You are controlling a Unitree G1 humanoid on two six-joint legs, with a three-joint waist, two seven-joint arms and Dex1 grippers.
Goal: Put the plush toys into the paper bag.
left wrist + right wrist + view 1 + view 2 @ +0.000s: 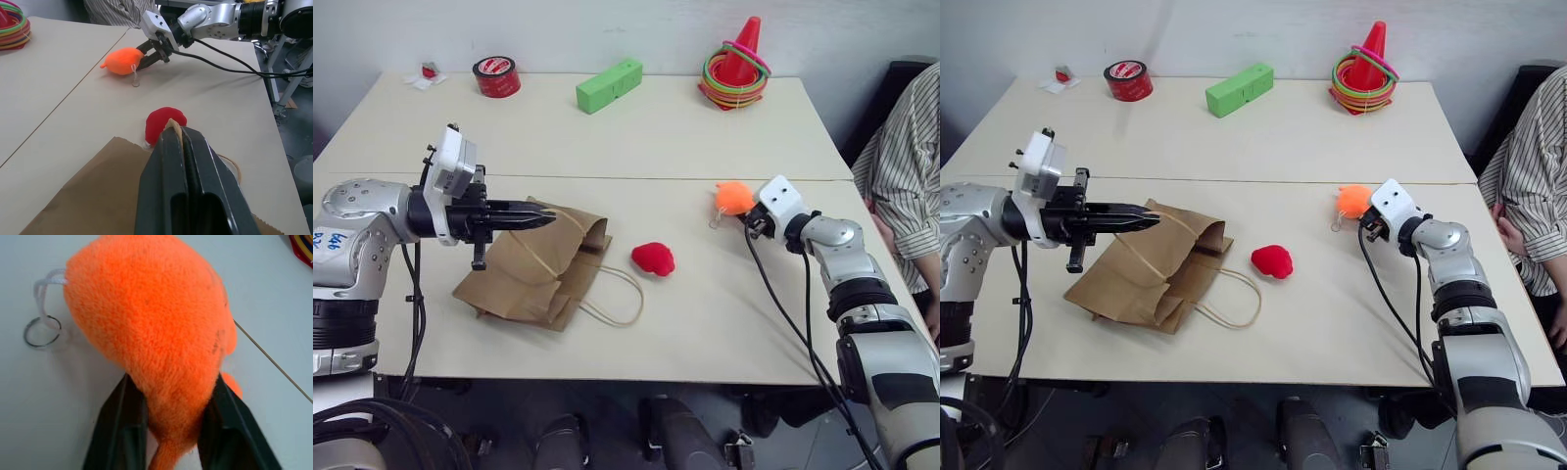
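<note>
Right gripper jaws pinch fuzzy orange plush blob, right of crumpled brown kraft paper bag. Rounded red plush toy lies just beside bag. Left gripper jaws clamp bag's upper edge.

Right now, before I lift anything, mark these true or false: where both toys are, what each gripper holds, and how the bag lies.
1. The right gripper is closed on the orange plush toy. True.
2. The red plush toy is inside the paper bag. False: it lies on the table beside the bag.
3. The left gripper pinches the bag's top edge. True.
4. The bag stands upright. False: it lies slumped on its side.
</note>
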